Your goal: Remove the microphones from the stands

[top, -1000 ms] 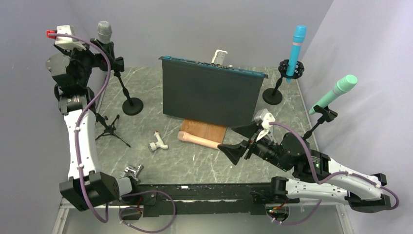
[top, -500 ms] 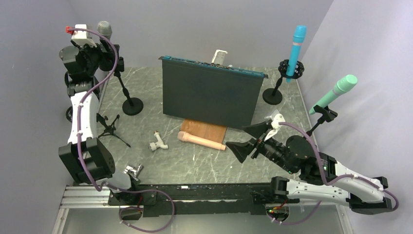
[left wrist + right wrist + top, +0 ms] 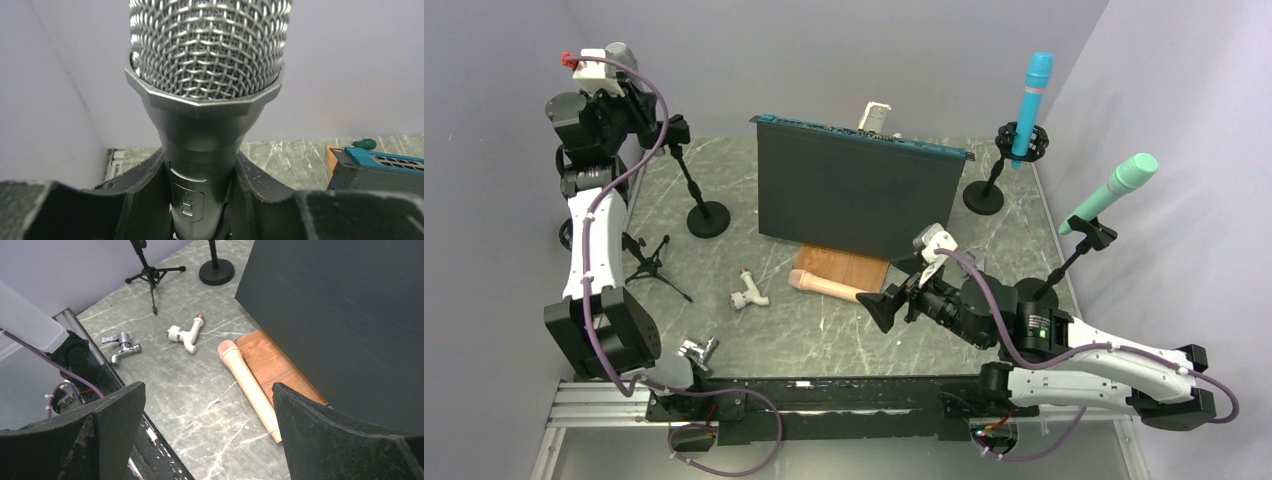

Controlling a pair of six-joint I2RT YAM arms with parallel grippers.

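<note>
- Silver mesh-headed microphone point(image 3: 207, 75) stands upright between the left tool's point(image 3: 200, 180) two black fingers point(image 3: 145, 187), which press its dark body from both sides just below the head.
- Black round-based stand point(image 3: 707, 217) slants down from beside that tool to the green marbled table point(image 3: 824, 335); its clip is visible.
- Right tool point(image 3: 207, 390) hangs wide open, holding nothing; below it a peach microphone point(image 3: 248, 385) lies against a wooden board point(image 3: 280, 365).
</note>
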